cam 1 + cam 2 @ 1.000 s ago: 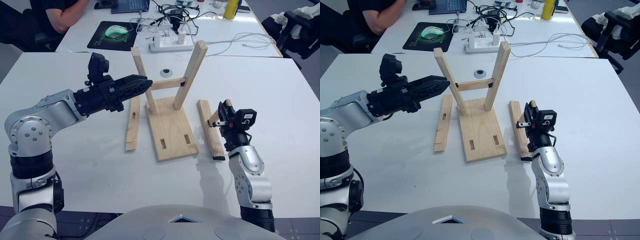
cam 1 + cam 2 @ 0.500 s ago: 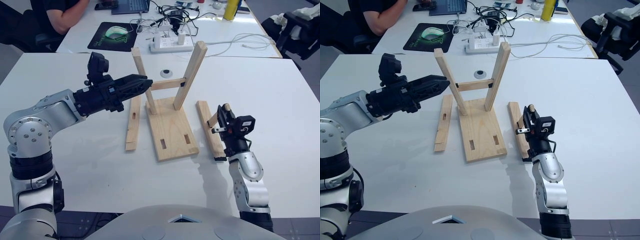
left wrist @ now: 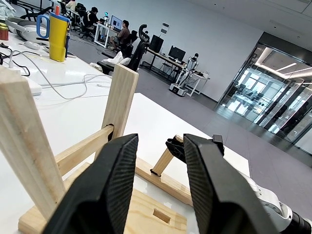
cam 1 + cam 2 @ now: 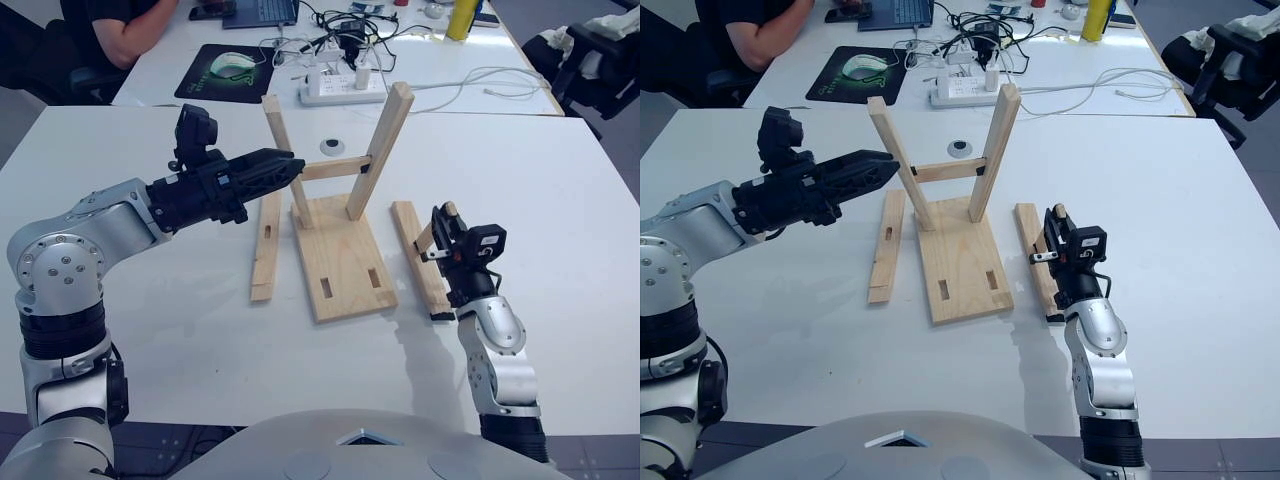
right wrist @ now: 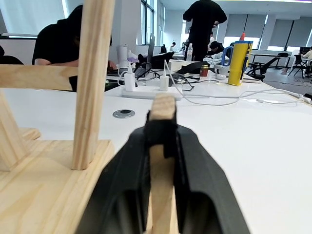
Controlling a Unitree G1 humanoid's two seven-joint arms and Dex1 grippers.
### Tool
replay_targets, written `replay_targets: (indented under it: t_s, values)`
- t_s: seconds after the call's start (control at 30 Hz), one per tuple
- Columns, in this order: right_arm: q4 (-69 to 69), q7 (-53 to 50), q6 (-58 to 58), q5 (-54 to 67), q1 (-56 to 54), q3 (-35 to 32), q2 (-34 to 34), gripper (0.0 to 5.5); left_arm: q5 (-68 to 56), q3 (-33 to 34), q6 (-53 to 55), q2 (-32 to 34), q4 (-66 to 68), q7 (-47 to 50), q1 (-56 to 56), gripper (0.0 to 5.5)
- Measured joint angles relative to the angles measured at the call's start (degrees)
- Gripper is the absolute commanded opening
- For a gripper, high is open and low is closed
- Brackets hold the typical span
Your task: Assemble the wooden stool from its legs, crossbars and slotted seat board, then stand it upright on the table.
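Assembly is judged half done: two legs (image 4: 378, 150) and crossbar (image 4: 335, 167) are fitted. Second crossbar (image 5: 163, 105) is clamped in right claw (image 5: 162, 126) at 3 o'clock; left claw (image 3: 157, 146) is spread, empty.

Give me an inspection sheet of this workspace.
Surface: white table.
Job's things: seat board flat, two upright legs in it joined by a crossbar; two slots empty; left loose leg and right loose leg flat beside it.
Clutter: grommet in the table.
Grippers: left gripper open near the upright legs; right gripper shut on a second crossbar.
Cables: power strip and cords on the rear desk.
Surroundings: mouse pad, yellow bottle there.
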Motion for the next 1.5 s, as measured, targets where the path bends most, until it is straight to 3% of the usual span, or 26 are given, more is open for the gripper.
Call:
replay_targets:
  t_s: [0.53,0.83,1.0,1.13,1.5]
  values:
    - [-0.98,1.08,3.46,0.73,0.37,0.11,1.46,3.16,2.65,-0.72,0.00,0.02,1.93,-3.05,-0.08,1.70]
    - [-12.28,1.28,17.63,7.93,-11.32,-5.11,-3.86,3.21,2.75,0.89,-1.38,-1.37,-0.48,-1.07,3.47,1.70]
    - [-18.21,-1.93,29.76,16.95,-26.17,-8.87,-5.98,2.57,2.71,2.35,-2.92,-2.50,-4.02,1.33,7.42,1.70]
    - [-14.75,-3.51,34.68,21.04,-35.20,-10.66,-6.16,1.95,3.26,2.80,-4.96,-4.07,-5.76,3.37,9.22,1.70]
    - [-7.25,-0.18,35.48,18.20,-31.50,-8.83,-8.03,0.17,4.01,2.64,-7.49,-5.18,-7.46,6.05,10.24,1.70]
